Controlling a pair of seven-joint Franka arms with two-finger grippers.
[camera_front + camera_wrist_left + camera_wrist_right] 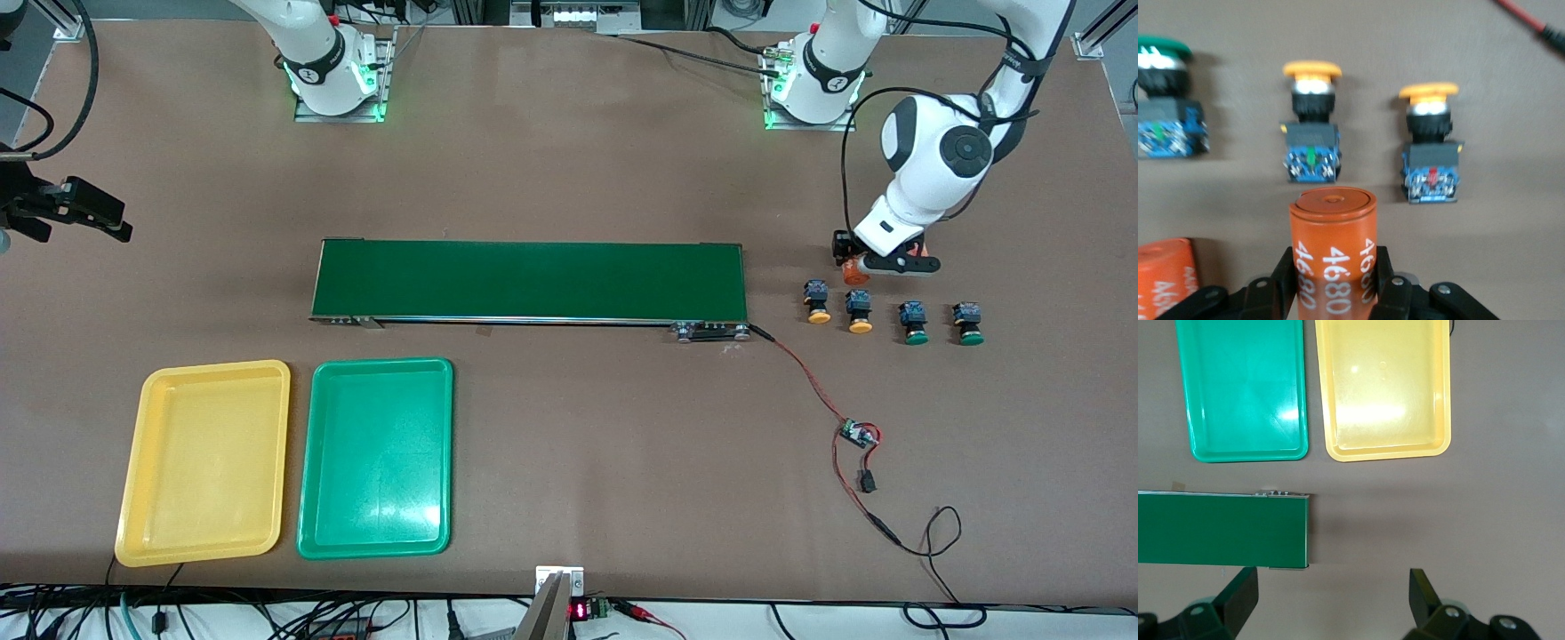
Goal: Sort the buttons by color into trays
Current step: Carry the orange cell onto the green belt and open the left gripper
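Note:
Four buttons stand in a row toward the left arm's end of the table: two yellow-capped [817, 302] [859, 312] and two green-capped [913, 322] [968, 323]. My left gripper [858, 265] [1335, 280] is low, close by the yellow-capped ones [1311, 127] [1429, 143], and shut on an orange cylinder [1333, 247] printed "4680", not on a button. The yellow tray [204, 462] and green tray [375, 458] lie side by side near the front camera, with nothing in them. My right gripper [107, 218] [1331, 597] hangs open over the table at the right arm's end, holding nothing.
A long dark-green conveyor belt [529, 281] lies across the middle of the table. From its end a red wire runs to a small circuit board [858, 434]. A second orange "4680" cylinder [1165, 280] lies beside the held one.

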